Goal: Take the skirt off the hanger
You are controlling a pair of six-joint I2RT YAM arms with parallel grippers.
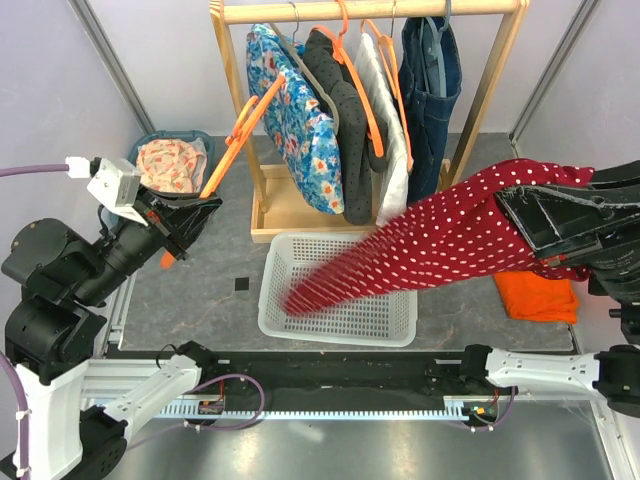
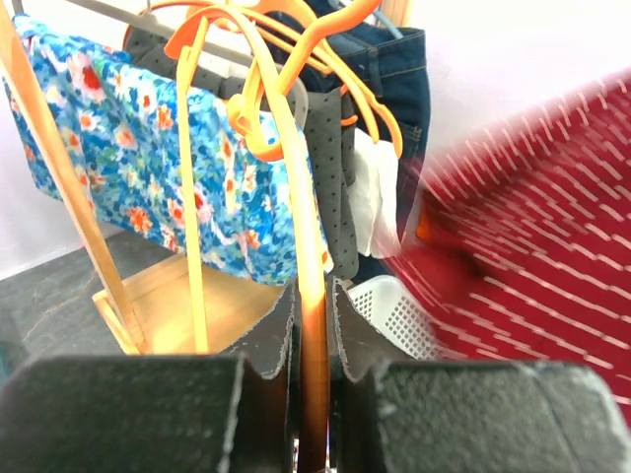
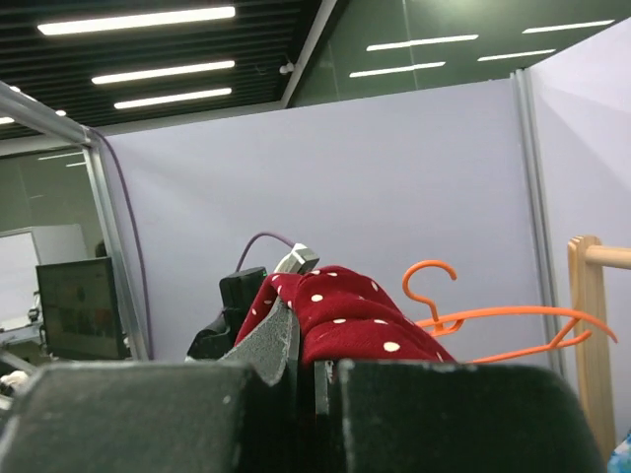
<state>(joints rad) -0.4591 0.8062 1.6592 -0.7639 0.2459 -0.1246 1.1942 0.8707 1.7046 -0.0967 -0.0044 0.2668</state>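
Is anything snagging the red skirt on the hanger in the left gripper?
Nothing visible. The skirt, clamped in the right gripper, hangs apart from the orange hanger held by the left gripper.

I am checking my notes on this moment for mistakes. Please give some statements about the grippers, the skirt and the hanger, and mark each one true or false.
1. The right gripper is shut on the red dotted skirt. True.
2. The left gripper holds a blue hanger. False: the hanger is orange.
3. The skirt hangs on that hanger. False: it is apart from it, stretching from the right gripper toward the white basket.
4. The jeans hang at the right end of the rack. True.
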